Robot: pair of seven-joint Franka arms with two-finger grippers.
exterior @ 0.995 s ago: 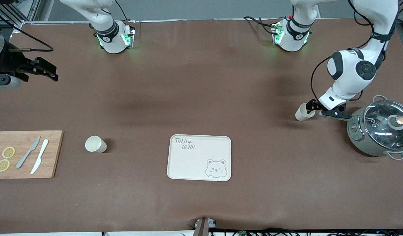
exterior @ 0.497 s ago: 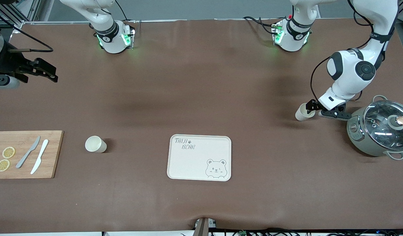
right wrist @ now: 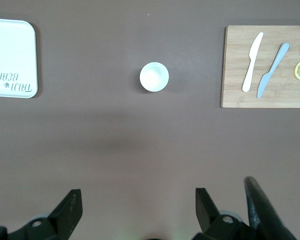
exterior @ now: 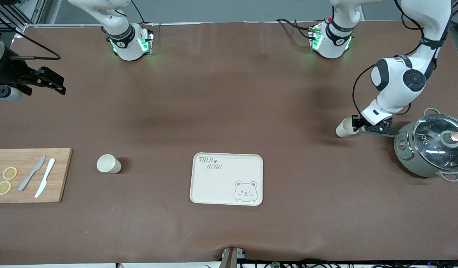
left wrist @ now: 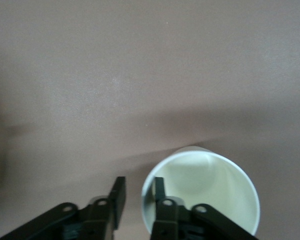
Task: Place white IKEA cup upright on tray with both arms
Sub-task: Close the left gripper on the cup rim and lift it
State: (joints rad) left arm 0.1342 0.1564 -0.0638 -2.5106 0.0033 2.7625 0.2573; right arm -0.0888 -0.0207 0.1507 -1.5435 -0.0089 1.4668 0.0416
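White cups are standing in two places on the brown tabletop (exterior: 229, 93). One small white cup (exterior: 345, 127) is sitting toward my left arm's end, just beside the grey-green cooking pot with a glass lid (exterior: 430, 149). My left pincer (exterior: 357, 125) is working at this cup — in the left wrist view one black finger (left wrist: 159, 200) is reaching inside the pale hollow of the cup (left wrist: 205, 192) and the other is sitting outside the wall, so the fingers are closing with the rim between them, not yet pinching the cup's wall.

A second small white cup (exterior: 108, 163) is standing upright with its mouth open to the camera, toward my right arm's end, between the flat cream rectangular tray with a bear face and lettering (exterior: 226, 178) and the wooden cutting board (exterior: 29, 175). That tray is lying near the middle of the tabletop, nearer the front camera than either cup's arm base, and it is carrying nothing. The board is holding a grey knife (exterior: 31, 172), a white knife (exterior: 45, 177) and two lemon slices (exterior: 6, 180).

My right pincer (right wrist: 139, 210) is waiting high over the tabletop at its own end — its fingers are standing wide apart, gripping nothing, with the second cup (right wrist: 154, 76) showing well below it.
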